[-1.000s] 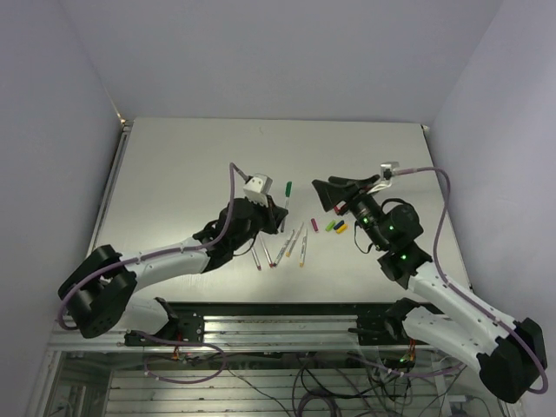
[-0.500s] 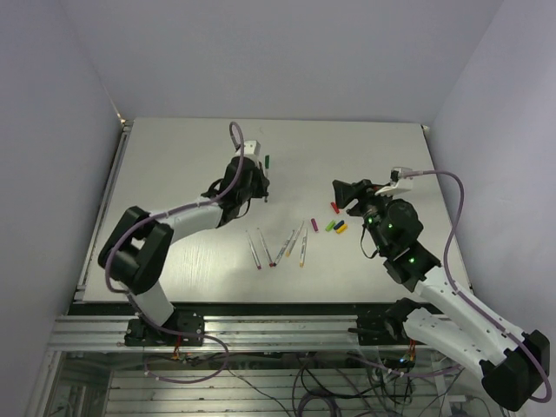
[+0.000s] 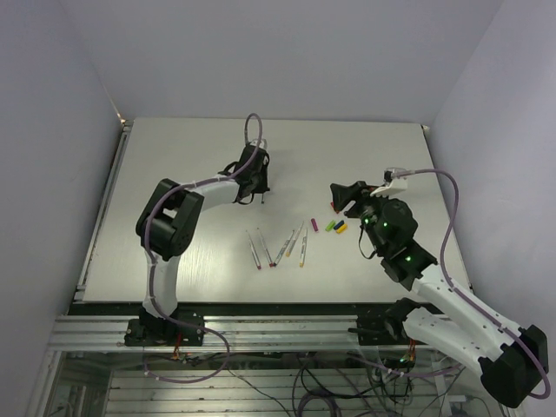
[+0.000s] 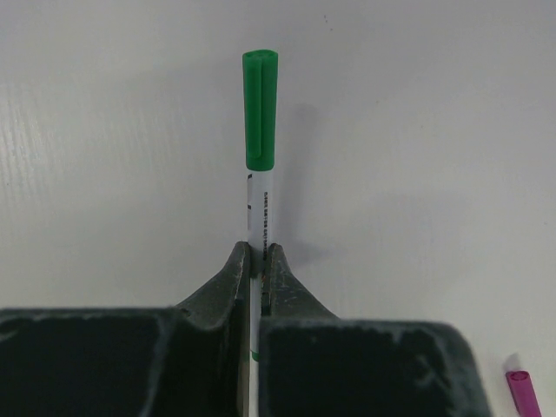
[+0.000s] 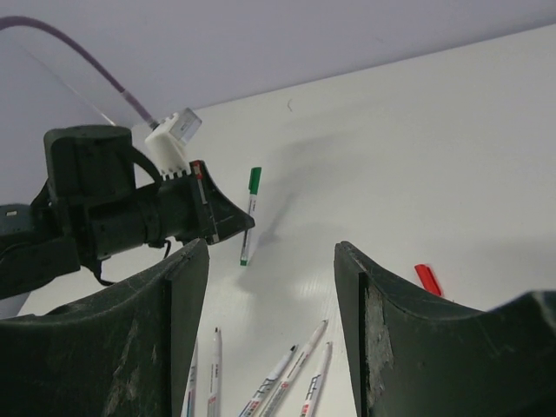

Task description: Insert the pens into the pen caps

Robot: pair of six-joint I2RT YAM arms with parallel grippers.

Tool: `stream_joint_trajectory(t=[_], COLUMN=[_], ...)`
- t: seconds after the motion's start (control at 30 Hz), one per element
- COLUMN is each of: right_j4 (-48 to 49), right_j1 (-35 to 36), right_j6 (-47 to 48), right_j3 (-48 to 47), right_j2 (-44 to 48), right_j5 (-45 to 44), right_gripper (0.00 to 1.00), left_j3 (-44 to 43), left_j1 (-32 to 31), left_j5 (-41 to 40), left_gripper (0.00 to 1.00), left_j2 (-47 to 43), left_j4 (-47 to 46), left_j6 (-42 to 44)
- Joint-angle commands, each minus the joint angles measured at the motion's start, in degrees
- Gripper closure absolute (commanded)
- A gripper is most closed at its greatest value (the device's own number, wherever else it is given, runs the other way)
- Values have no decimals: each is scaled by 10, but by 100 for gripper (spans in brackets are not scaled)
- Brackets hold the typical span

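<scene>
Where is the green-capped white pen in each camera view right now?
Top external: cannot be told apart from the left gripper, above centre.
Left wrist: green-capped white pen at centre, cap pointing up-frame.
Right wrist: left of centre, upright.
Shared landmark: the left gripper clamping it.

pens (image 3: 303, 247) on table (image 3: 174, 174) | caps (image 3: 330, 225) right of pens | capped pen (image 4: 260, 200) behind

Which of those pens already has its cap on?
The green-capped pen, clamped in the left gripper; the other pens lie uncapped on the table.
</scene>
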State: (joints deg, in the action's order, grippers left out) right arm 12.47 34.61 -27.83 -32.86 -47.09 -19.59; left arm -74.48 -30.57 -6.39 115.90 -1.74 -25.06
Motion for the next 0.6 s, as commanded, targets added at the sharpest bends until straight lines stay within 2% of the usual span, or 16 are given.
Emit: stream_joint_trajectory(t=[0.0, 0.2, 0.47, 0.57], right_j4=[24, 21, 20, 20], right_j1=[1, 2, 1, 1], right_j6=[2, -3, -12, -17], right_j3=[15, 18, 29, 33], right_j2=[2, -1, 6, 7], right_j5=[21, 34, 35, 33], right_gripper=[41, 41, 41, 41], left_j3=[-48, -84, -124, -133], left_j1=[4, 5, 8, 8], left_j5=[-14, -37, -64, -65], left_gripper=[93, 92, 85, 80], left_j2=[16, 45, 86, 95], left_j4=[36, 61, 94, 96], left_j6=[-5, -12, -16, -15])
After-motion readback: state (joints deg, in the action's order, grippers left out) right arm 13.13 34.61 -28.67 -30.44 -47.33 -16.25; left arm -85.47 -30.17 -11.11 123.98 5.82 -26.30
